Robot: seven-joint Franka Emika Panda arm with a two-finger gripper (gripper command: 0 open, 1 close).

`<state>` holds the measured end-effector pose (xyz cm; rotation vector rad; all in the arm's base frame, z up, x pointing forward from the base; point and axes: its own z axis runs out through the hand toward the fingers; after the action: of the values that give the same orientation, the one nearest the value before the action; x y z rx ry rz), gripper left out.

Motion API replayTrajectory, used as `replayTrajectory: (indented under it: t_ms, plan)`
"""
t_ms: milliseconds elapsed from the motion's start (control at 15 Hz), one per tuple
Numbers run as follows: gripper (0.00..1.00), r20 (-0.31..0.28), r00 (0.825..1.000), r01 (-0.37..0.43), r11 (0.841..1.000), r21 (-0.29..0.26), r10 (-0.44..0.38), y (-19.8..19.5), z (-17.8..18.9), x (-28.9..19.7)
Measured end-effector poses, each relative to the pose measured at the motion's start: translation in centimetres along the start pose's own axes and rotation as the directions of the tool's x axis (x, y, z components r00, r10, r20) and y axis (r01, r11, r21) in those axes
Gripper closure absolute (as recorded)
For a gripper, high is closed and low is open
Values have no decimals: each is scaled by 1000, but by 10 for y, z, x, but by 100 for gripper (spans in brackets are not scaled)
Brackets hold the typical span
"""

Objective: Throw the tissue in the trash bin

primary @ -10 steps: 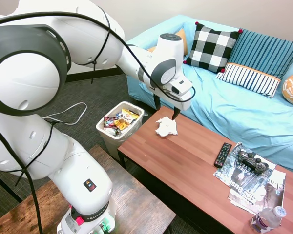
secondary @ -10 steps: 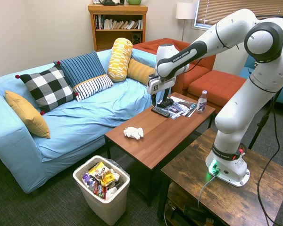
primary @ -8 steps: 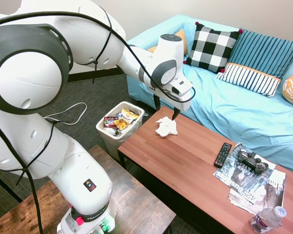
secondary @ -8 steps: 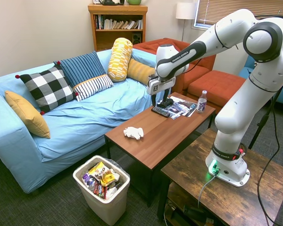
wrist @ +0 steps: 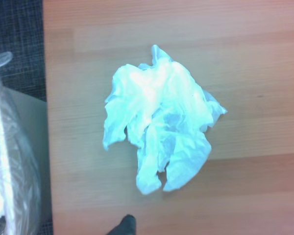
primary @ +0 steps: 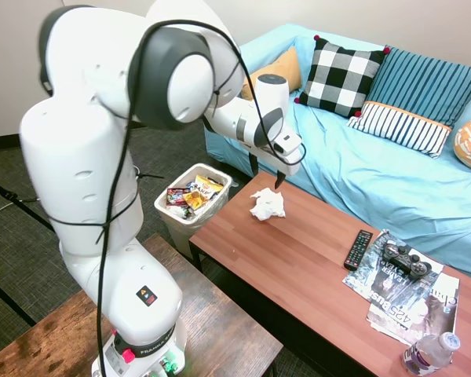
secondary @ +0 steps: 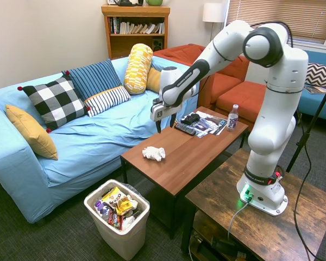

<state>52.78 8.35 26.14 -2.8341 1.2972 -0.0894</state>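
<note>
The tissue [primary: 267,204] is a crumpled white wad lying on the wooden coffee table [primary: 314,259] near the end closest to the bin. It also shows as the tissue [secondary: 154,153] and fills the middle of the wrist view as the tissue [wrist: 159,129]. My gripper [primary: 265,176] hangs just above it, open, with one dark finger on either side and nothing held; in the second exterior view the gripper [secondary: 164,125] is a short way above the wad. The trash bin [primary: 191,201], whitish with a clear liner and colourful wrappers, stands on the floor off the table's end, also seen as the trash bin [secondary: 118,216].
A remote [primary: 358,249], a game controller [primary: 405,260], magazines [primary: 412,302] and a water bottle [primary: 429,353] lie at the table's far end. The blue sofa [primary: 377,177] with pillows runs behind the table. A darker wooden table [secondary: 261,223] bears the arm.
The arm has swung into a new posture, and the gripper has come down a little closer to the tissue. The tissue has not moved.
</note>
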Motion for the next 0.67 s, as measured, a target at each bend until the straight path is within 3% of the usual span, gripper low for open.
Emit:
replayTrajectory:
  t_ms: [267,667]
  plan:
    - [0,53,998,-18,1000,-25,20,-37,76,11]
    - [0,67,997,-39,998,-57,42,-52,135,23]
